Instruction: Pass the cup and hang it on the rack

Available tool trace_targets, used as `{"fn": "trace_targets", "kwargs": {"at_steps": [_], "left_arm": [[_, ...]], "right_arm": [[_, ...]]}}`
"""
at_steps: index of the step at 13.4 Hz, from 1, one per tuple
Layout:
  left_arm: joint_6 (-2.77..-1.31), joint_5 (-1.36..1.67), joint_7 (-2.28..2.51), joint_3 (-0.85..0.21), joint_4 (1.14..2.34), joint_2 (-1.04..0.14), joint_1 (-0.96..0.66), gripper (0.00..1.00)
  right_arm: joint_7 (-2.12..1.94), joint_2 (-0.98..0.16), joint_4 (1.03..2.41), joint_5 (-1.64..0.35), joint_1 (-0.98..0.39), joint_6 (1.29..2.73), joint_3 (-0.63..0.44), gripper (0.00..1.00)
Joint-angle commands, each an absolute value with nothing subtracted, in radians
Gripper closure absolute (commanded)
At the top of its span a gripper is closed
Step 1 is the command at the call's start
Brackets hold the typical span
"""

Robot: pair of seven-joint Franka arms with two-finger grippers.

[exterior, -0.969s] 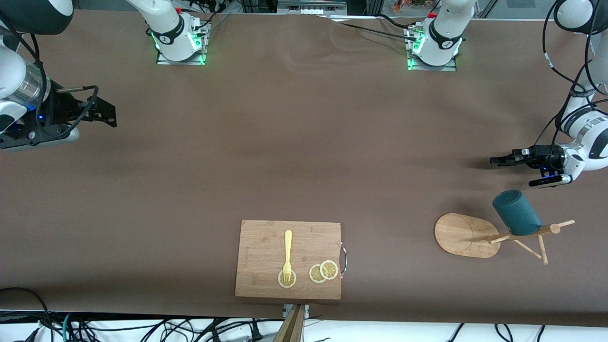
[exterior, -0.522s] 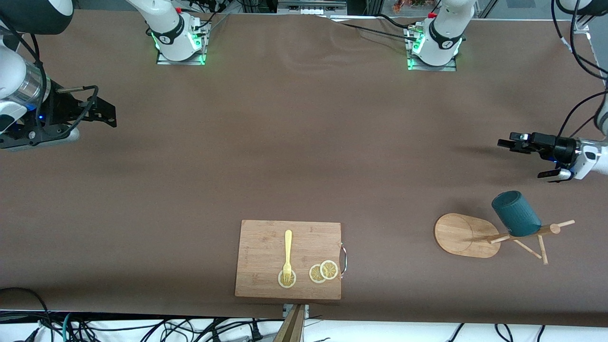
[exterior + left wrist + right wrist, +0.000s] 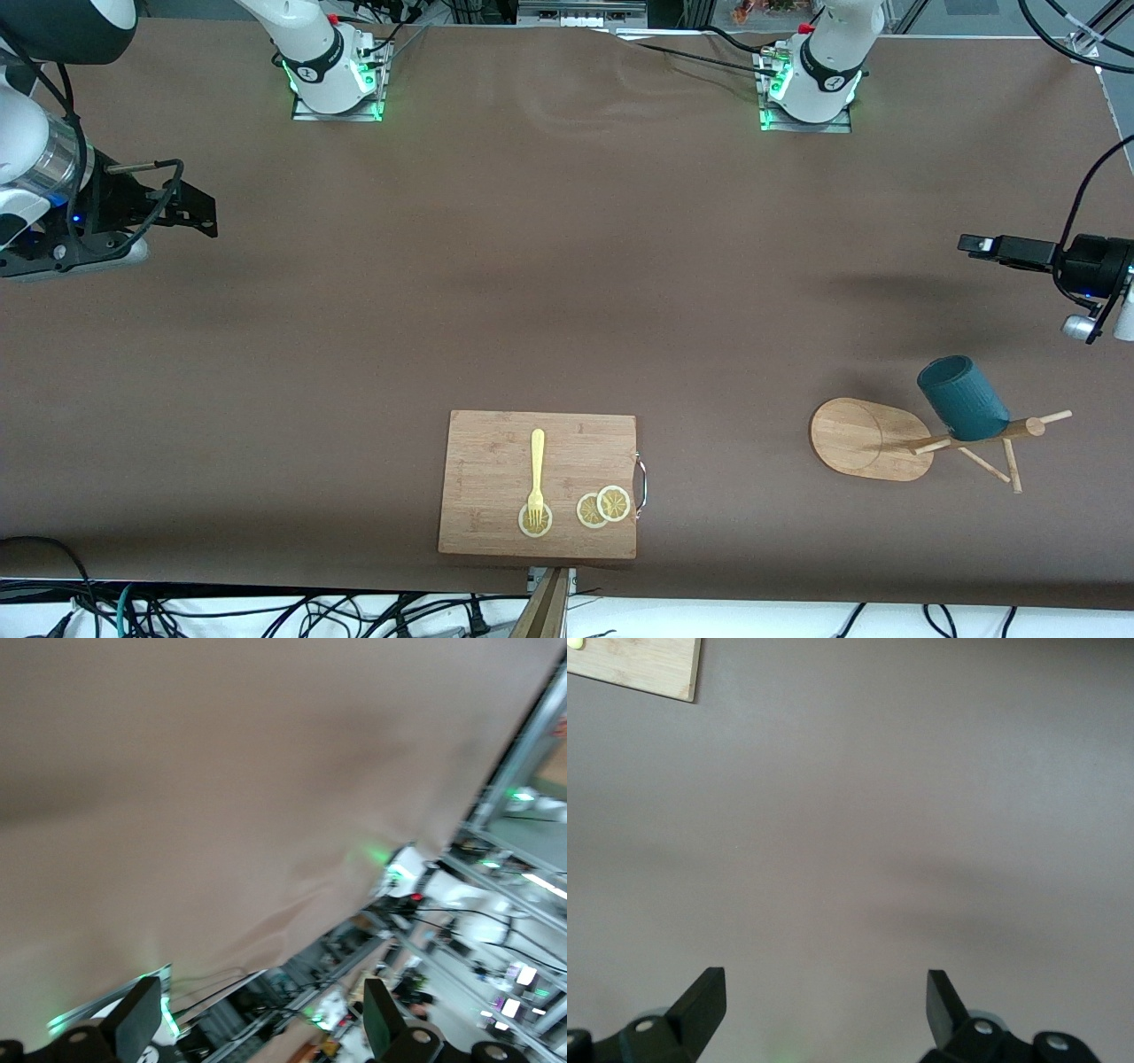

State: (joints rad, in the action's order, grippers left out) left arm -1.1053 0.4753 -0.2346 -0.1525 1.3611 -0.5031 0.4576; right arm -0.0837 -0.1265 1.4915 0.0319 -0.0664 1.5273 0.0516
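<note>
L gripper (image 3: 974, 244): fingers spread wide w/ nothing between them, per its wrist view; it hangs over bare tablecloth at the left arm's end of the table, apart from the cup. R gripper (image 3: 199, 208): fingers also wide open and empty, over bare cloth at the right arm's end; this arm waits.

The cup (image 3: 962, 398), dark teal w/ ribbed outside, sits tilted on a peg of the rack (image 3: 873, 439), near the left arm's end and nearer the front camera than the L gripper. The rack is light wood w/ an oval base, a pole and thin pegs. Its handle isn't visible, so I can't tell exactly how it's hooked.

Handling, as a guess: looks like ceramic, so rigid, moderately heavy for its size, breakable if dropped. Ribs should give the pads some grip. Best hold is prob. across the wall at the rim, one finger in, one out. The rack looks light and could tip under a sideways pull.

Elsewhere: a bamboo board (image 3: 496, 443) w/ a yellow fork (image 3: 536, 474) and lemon slices (image 3: 603, 507), toward the middle, close to the front camera.
</note>
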Motion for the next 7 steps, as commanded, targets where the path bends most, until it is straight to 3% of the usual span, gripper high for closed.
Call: {"fn": "trace_targets", "kwargs": {"at_steps": [1,4,7], "left_arm": [[-1.150,0.309,-0.138,-0.137,1.276,-0.453,0.304,0.00],[-1.280,0.111,-0.143,-0.138,1.278,-0.379,0.180,0.00],[-1.432,0.049,-0.138,-0.127,1.287,-0.309,0.160,0.00]], "right_arm": [[-0.094,-0.109,1.509,0.032,-0.055,1.539,0.060,0.00],[-0.094,-0.109,1.509,0.032,-0.057,1.539,0.060,0.00],[-0.094,-0.109,1.509,0.032,-0.057,1.539,0.060,0.00]]}}
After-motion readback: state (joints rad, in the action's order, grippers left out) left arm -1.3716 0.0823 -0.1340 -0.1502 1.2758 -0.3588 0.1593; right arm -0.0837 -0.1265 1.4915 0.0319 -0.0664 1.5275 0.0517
